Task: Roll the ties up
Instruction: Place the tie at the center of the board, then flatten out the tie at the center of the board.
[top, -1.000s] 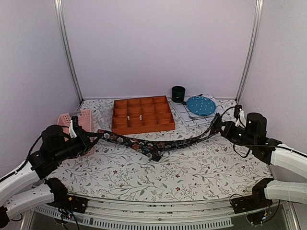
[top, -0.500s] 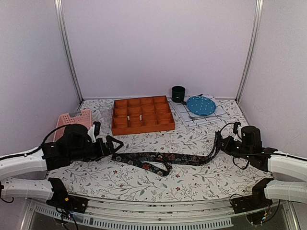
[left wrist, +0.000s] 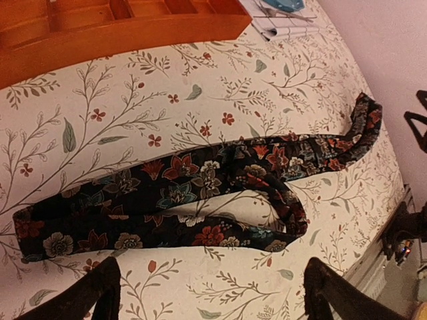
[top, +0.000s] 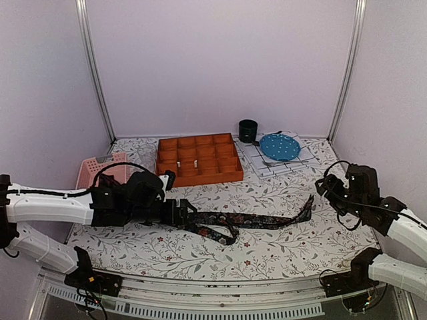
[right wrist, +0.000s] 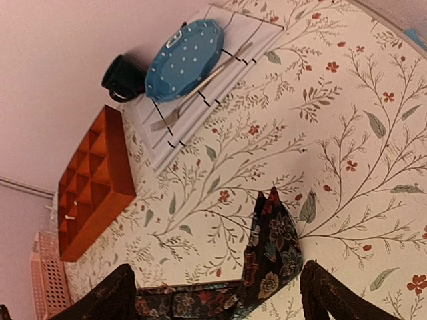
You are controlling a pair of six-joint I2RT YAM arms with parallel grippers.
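One tie lies unrolled, loosely folded, on floral tablecloth.

Soft diffuse light, faint shadows, warm dim cast in left wrist view, slight overall blur

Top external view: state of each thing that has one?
tie, unrolled on the table, kinked mid-length, ungripped
left gripper, open, above one tie end
right gripper, open, not holding the tie
mug, upright
plate, flat on the mat
orange tray, upright, mostly empty
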